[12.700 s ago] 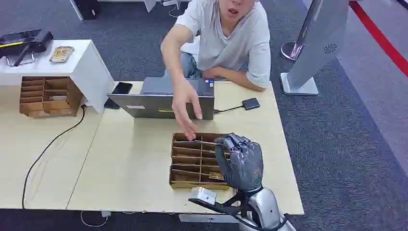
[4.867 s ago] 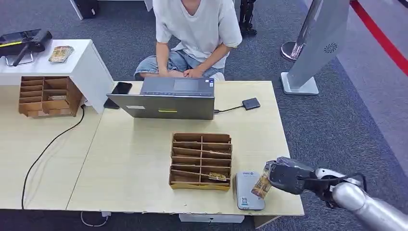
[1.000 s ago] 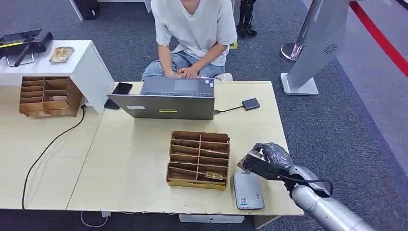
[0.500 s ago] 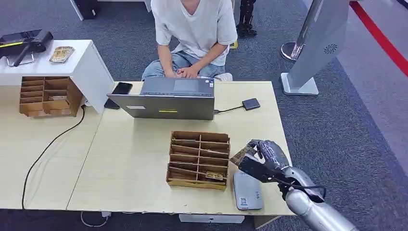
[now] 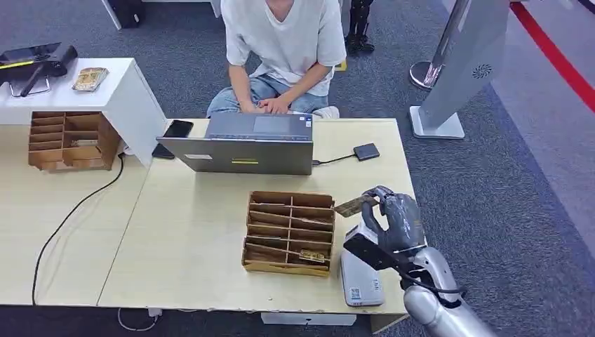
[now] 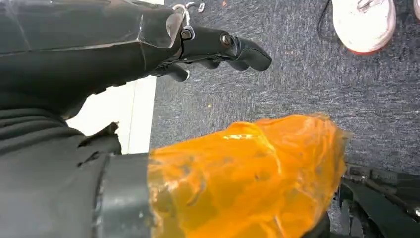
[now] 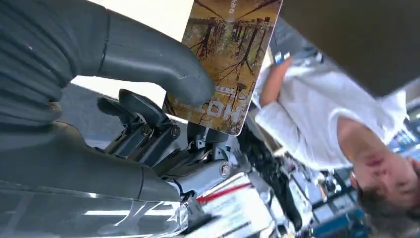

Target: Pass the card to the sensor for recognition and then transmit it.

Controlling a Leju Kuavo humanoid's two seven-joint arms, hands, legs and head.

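Observation:
My right hand point(image 5: 390, 223) pinches a brown printed card point(image 5: 354, 205) and holds it in the air, just right of the far corner of the wooden slotted box point(image 5: 289, 232). The grey card reader point(image 5: 361, 279) lies flat on the table by the front edge, below and in front of that hand. In the right wrist view the thumb point(image 7: 148, 59) presses on the card point(image 7: 229, 54), whose face shows bare trees. My left hand point(image 6: 218, 43) hangs over grey carpet with nothing in it.
A person point(image 5: 284, 42) sits behind the grey laptop point(image 5: 238, 151) at the table's far side. A small black device point(image 5: 365, 151) on a cable and a phone point(image 5: 177, 128) lie near it. A second wooden box point(image 5: 67, 140) stands at the left.
My right hand has risen off the reader and turned upright, carrying the card up and away from the front edge towards the box's far right corner.

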